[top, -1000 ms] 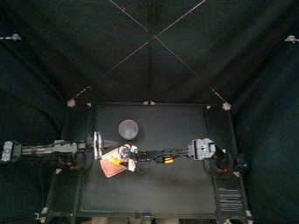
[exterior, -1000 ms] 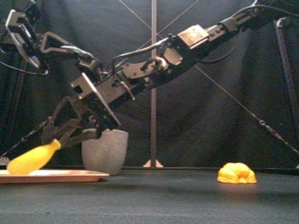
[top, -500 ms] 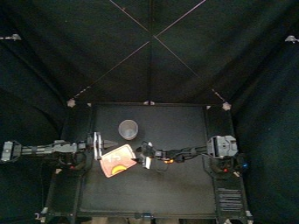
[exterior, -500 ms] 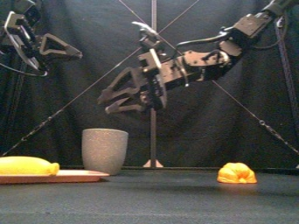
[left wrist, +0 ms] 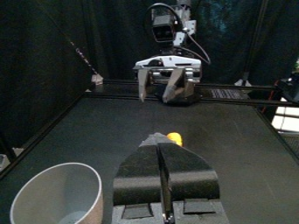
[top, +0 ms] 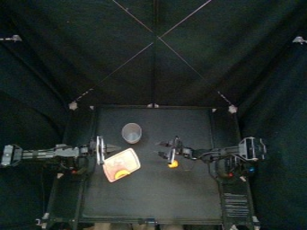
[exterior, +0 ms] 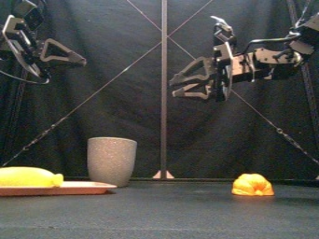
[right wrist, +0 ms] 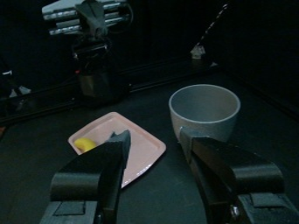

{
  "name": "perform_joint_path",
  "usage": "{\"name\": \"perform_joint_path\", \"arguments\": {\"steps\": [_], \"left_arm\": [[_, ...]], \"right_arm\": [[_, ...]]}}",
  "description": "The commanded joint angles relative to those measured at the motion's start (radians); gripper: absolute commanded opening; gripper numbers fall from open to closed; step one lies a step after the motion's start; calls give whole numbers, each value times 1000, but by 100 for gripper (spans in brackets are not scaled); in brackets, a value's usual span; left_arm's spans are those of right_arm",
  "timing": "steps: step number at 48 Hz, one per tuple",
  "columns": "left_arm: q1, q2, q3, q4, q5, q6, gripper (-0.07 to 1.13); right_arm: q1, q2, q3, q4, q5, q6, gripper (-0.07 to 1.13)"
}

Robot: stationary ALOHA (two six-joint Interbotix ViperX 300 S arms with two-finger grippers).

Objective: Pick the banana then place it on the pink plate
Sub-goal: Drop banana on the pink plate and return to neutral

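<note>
The yellow banana (exterior: pixel 28 176) lies flat on the pink plate (exterior: pixel 75 188) at the table's left. In the right wrist view, the banana (right wrist: pixel 84 141) rests at the left edge of the plate (right wrist: pixel 126 150). My right gripper (exterior: pixel 200 79) hangs open and empty high above the table's middle, well clear of the plate (top: pixel 121 163). Its jaws (right wrist: pixel 155 138) frame the plate from a distance. My left gripper (exterior: pixel 56 51) rests shut, high at the left, above the banana.
A tall grey speckled cup (exterior: pixel 112 160) stands just right of the plate, toward the back (top: pixel 132 134). A small orange-yellow toy (exterior: pixel 253 185) lies on the table right of the middle (top: pixel 174 163).
The right gripper held the banana over the plate, let it go there, then drew back up and to the right. The banana now lies flat.
</note>
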Motion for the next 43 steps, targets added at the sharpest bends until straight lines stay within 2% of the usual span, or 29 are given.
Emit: {"name": "perform_joint_path", "arguments": {"steps": [1,29,43], "left_arm": [[-2,5,-12,0,-3,0,-2],[-3,5,-2,-11,-5,-6,-2],[-3,3,-8,-31,-5,-6,-2]], "right_arm": [[-20,-92,31,-3,-9,-3,85],[-12,-104,49,-21,-9,-3,85],[8,-101,38,-78,-9,-2,85]]}}
